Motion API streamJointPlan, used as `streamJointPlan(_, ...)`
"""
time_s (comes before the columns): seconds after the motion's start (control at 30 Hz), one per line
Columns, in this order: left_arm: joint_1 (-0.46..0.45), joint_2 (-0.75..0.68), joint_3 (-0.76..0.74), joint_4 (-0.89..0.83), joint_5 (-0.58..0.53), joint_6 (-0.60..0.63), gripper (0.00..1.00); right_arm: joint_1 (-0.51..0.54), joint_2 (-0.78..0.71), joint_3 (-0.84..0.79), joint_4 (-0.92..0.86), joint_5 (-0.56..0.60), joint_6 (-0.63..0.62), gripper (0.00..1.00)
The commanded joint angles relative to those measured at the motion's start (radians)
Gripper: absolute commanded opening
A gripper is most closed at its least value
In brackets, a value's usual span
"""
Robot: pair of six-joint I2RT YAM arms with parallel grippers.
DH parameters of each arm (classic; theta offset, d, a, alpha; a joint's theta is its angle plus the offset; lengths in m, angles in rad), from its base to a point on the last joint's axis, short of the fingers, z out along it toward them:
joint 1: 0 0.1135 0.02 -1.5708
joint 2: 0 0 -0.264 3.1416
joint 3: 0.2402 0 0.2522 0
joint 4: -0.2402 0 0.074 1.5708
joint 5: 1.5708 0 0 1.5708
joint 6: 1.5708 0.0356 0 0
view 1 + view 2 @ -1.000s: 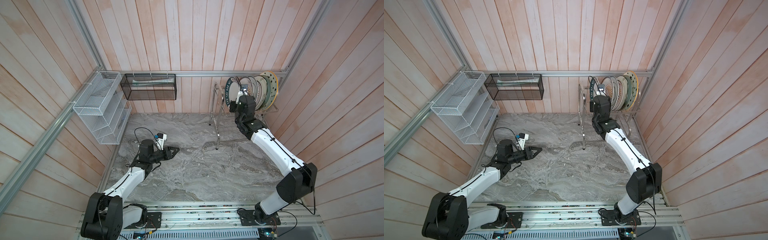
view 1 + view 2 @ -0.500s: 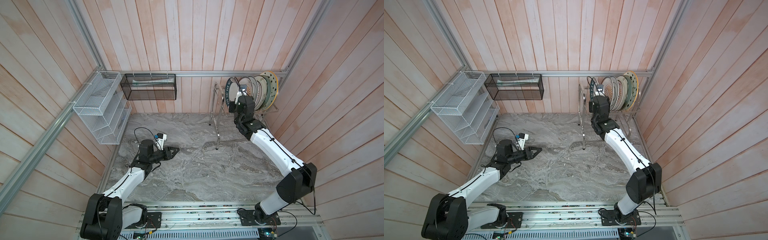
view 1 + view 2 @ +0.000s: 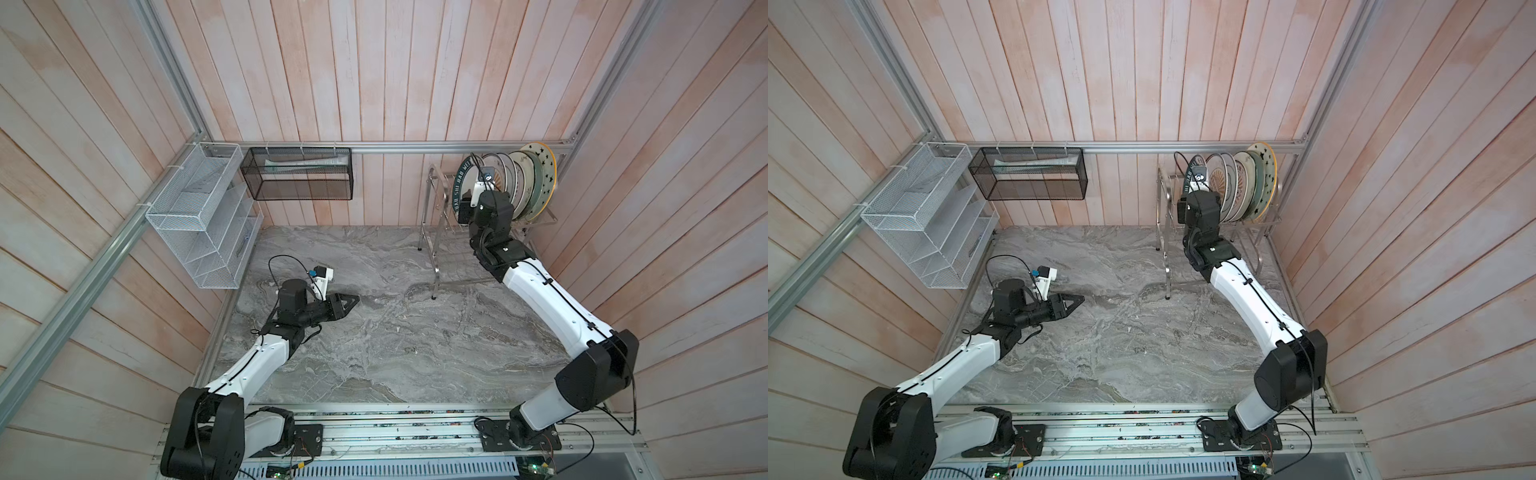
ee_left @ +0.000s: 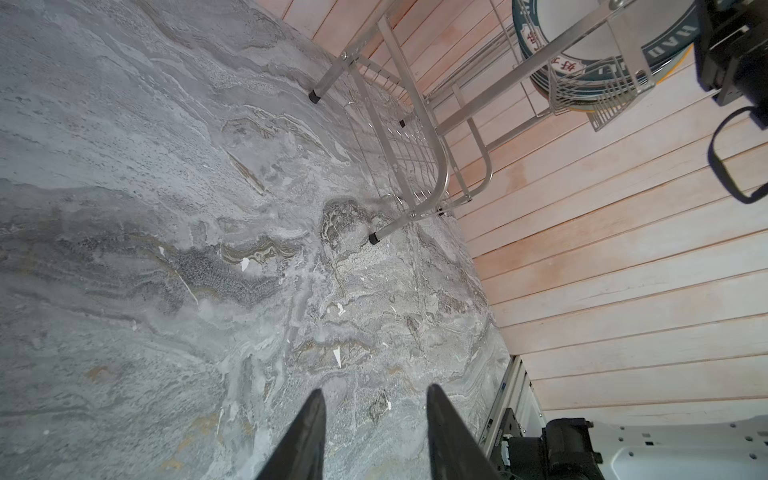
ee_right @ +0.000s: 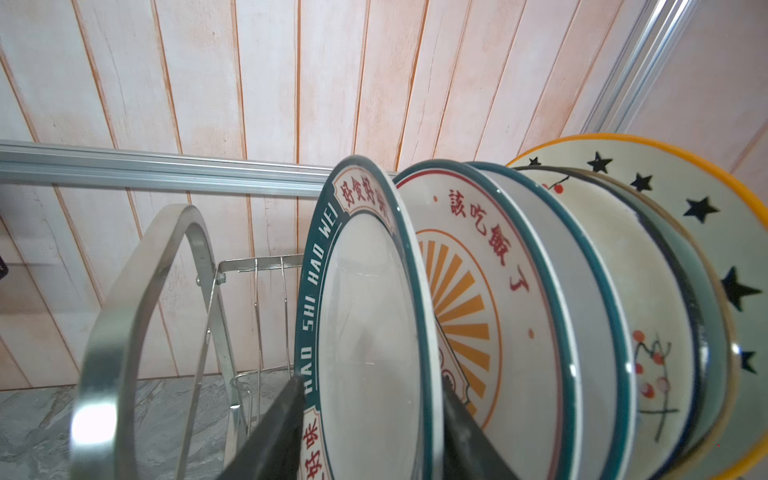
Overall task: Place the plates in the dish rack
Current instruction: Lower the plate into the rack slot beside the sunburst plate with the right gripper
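Observation:
Several plates stand on edge in the top tier of the steel dish rack [image 3: 435, 232] [image 3: 1165, 237] [image 4: 419, 124] at the back right. Nearest its open end is the dark-green lettered plate [image 5: 365, 291] [image 3: 458, 187], then a sunburst plate [image 5: 461, 291], a green-ringed white one [image 5: 582, 291] and the yellow-rimmed star plate [image 5: 706, 208] [image 3: 545, 166]. My right gripper [image 5: 372, 380] is open, one finger on each side of the lettered plate's rim. My left gripper [image 3: 353, 298] [image 3: 1079, 298] [image 4: 376, 390] hovers low over the marble floor, open and empty.
A white mesh shelf basket [image 3: 199, 216] hangs on the left wall and a black mesh box [image 3: 297, 174] on the back wall. Wooden walls close in on three sides. The rack's looped side frame [image 5: 124, 324] stands beside my right gripper.
My right gripper's jaws have spread apart from a shut hold on the lettered plate's rim. The plate stays standing in the rack. The left arm has not moved.

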Motion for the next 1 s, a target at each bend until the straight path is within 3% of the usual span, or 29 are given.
streamJointPlan(0.0,-0.004,0.0,0.017,-0.008,0.0,0.015,0.42,0.004,-0.042,-0.012,0.042,0.009,-0.014,0.52)
streamJointPlan(0.53,-0.004,-0.038,0.023,-0.031,-0.032,0.017,0.45,0.004,-0.131,-0.082,0.109,-0.014,-0.023,0.57)
streamJointPlan(0.97,-0.003,-0.132,0.006,-0.041,-0.109,0.018,0.65,0.004,-0.228,-0.163,0.171,-0.065,-0.005,0.57)
